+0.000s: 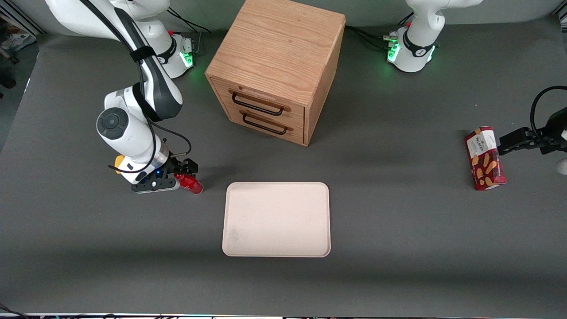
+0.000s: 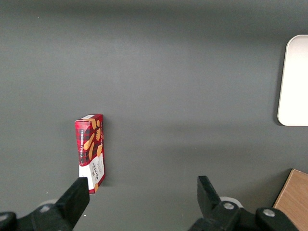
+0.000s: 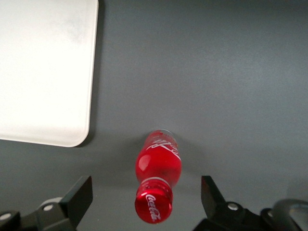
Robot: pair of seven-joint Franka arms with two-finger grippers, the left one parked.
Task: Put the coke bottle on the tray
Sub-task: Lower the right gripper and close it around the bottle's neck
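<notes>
The coke bottle (image 1: 191, 184) is small, glossy and red with a red cap. It stands on the dark table beside the tray (image 1: 277, 219), toward the working arm's end. In the right wrist view its cap (image 3: 154, 204) points up at the camera. My right gripper (image 1: 182, 176) hangs over the bottle, open. In the wrist view the gripper (image 3: 146, 187) has its two black fingers wide apart on either side of the bottle's neck, touching nothing. The pale cream-pink tray also shows in the right wrist view (image 3: 43, 72), a short gap from the bottle.
A wooden two-drawer cabinet (image 1: 277, 71) stands farther from the front camera than the tray. A red snack box (image 1: 485, 158) lies toward the parked arm's end and shows in the left wrist view (image 2: 91, 151). A small yellow lump (image 1: 118, 162) sits under the working arm's wrist.
</notes>
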